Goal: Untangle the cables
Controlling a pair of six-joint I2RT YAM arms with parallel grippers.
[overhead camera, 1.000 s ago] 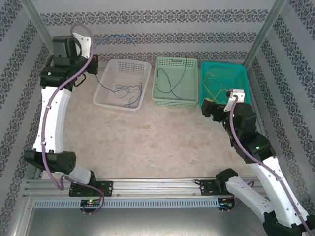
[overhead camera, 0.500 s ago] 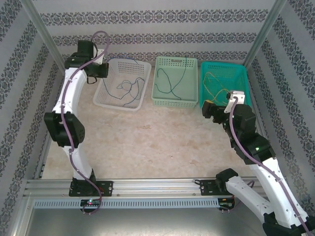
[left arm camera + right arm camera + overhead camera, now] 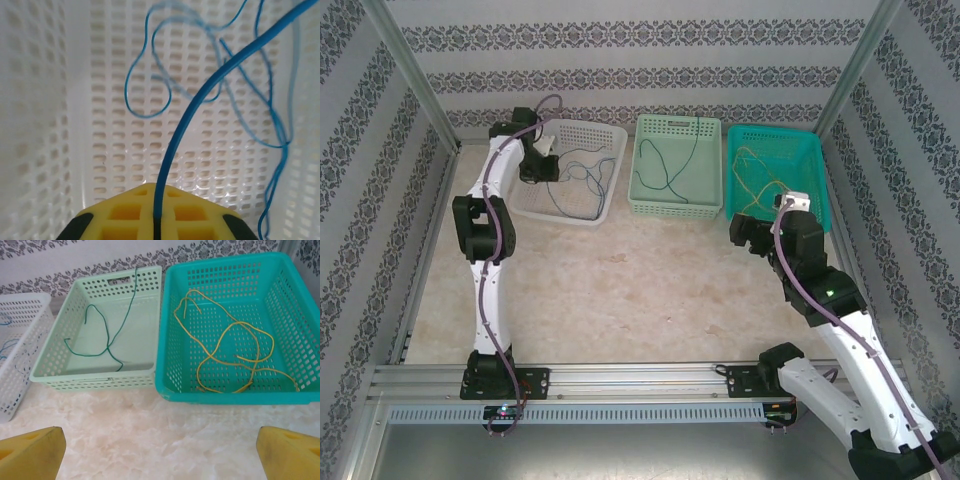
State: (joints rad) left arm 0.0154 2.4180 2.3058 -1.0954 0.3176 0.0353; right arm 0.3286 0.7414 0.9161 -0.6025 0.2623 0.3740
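The left hand [image 3: 157, 222] pinches the blue cable [image 3: 200, 97] in a narrow gap. The strand curves off to the right over the white basket [image 3: 45, 100] floor, while the right hand [image 3: 160, 452] gapes wide.

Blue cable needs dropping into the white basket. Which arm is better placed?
Left. The left gripper hangs over the white basket with the blue cable running between its fingers. The right gripper sits open before the teal basket, far from the white one.
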